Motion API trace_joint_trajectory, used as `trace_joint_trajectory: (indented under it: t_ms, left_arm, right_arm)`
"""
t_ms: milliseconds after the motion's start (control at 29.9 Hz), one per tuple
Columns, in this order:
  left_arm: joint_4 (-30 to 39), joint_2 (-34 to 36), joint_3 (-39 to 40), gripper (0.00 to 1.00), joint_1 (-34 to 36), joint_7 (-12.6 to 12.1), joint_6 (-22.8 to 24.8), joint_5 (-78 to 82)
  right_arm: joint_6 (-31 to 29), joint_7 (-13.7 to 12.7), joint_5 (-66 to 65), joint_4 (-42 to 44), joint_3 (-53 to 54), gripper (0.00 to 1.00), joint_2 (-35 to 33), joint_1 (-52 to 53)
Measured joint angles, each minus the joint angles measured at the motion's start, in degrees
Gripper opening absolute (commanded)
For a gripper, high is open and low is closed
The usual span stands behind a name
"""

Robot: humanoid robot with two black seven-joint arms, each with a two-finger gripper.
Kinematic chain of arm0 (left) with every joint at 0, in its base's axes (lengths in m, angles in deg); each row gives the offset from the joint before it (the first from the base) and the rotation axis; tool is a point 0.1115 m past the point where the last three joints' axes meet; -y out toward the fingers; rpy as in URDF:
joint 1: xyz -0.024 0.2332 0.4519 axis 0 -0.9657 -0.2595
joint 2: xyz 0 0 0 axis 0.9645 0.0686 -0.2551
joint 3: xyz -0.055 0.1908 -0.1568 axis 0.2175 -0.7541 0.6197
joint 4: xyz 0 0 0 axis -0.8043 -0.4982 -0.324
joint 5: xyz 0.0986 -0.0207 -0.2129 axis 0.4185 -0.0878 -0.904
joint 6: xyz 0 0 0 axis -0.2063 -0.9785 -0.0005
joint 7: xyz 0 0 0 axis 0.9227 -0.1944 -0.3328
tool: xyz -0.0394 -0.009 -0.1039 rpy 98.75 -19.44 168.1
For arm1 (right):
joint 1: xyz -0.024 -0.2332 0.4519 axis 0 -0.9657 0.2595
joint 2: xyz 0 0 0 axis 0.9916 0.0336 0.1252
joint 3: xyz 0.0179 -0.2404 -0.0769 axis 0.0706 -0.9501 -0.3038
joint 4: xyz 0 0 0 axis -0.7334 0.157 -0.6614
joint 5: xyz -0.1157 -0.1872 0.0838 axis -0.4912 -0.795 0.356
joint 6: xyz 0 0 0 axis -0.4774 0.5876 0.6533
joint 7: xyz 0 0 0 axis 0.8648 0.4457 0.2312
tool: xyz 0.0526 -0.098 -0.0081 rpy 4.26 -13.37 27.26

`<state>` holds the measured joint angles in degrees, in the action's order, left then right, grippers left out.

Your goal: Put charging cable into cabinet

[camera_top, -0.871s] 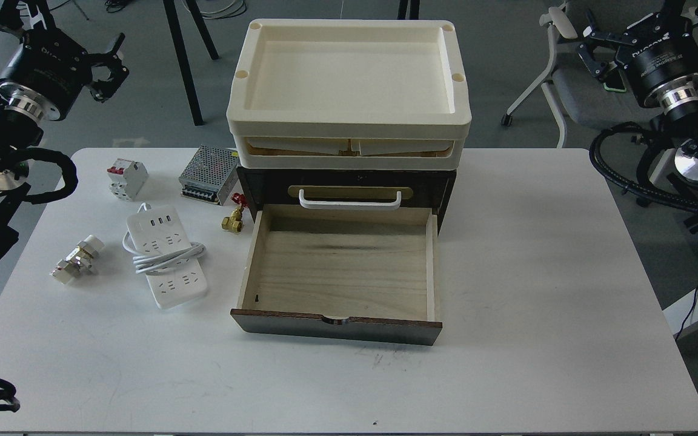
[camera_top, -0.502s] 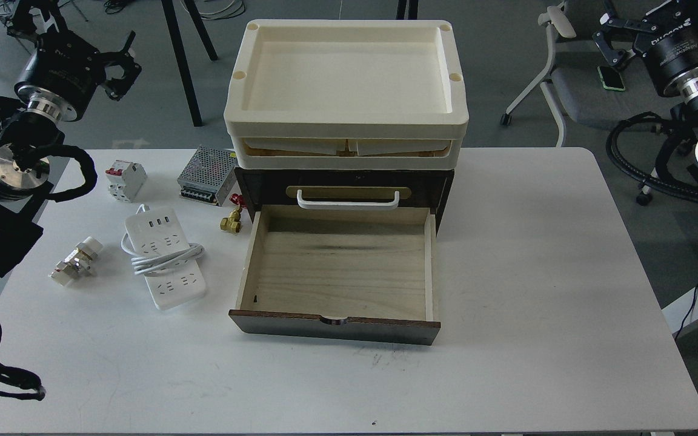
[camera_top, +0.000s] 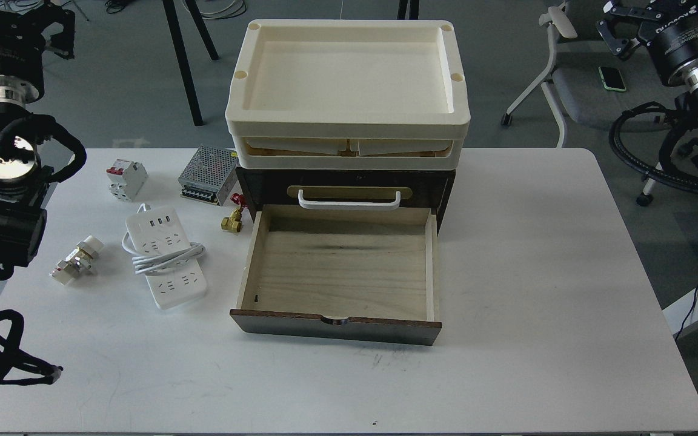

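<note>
Frankly, both pincers, left & right (dark, edge-cropped): open, holding nothing.

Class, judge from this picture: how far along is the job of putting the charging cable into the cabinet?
Done: the cabinet has its lower drawer pulled open, with nothing visible inside. In hand: nothing; both arms are raised off the table's corners. Left: the charging cable lies on the table left of the drawer, needing pickup and placement.

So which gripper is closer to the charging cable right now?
Left. The left gripper is raised beyond the table's far left corner, up and left of the charging cable. The right gripper is at the far right, across the cabinet from it.
</note>
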<state>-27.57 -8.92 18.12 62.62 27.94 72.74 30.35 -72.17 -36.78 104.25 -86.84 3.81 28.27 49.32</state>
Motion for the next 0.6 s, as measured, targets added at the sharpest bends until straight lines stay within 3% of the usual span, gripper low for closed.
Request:
trace_joint_trajectory:
  t_ms: [100,234,435,603]
  left_arm:
    - [7.6,4.7,-1.0,1.00,-0.5,0.2,0.0,4.7]
    - [18.1,14.0,-2.4,1.00,-0.9,0.9,0.0,22.7]
    - [27.1,25.4,-2.6,1.00,-4.2,5.9,0.1,59.6]
    - [35.3,28.7,-2.5,1.00,-13.3,7.5,0.0,89.2]
  right_arm:
    - [0.0,0.0,0.0,0.1,0.2,1.00,-1.2,-0.5]
    - [0.0,0.1,0.2,0.0,0.4,1.00,-2.2,-1.4]
    - [0.0,0.3,1.0,-0.2,1.0,1.00,-4.4,-4.8]
    - [0.0,0.3,1.3,-2.2,4.4,1.00,-5.8,-8.6]
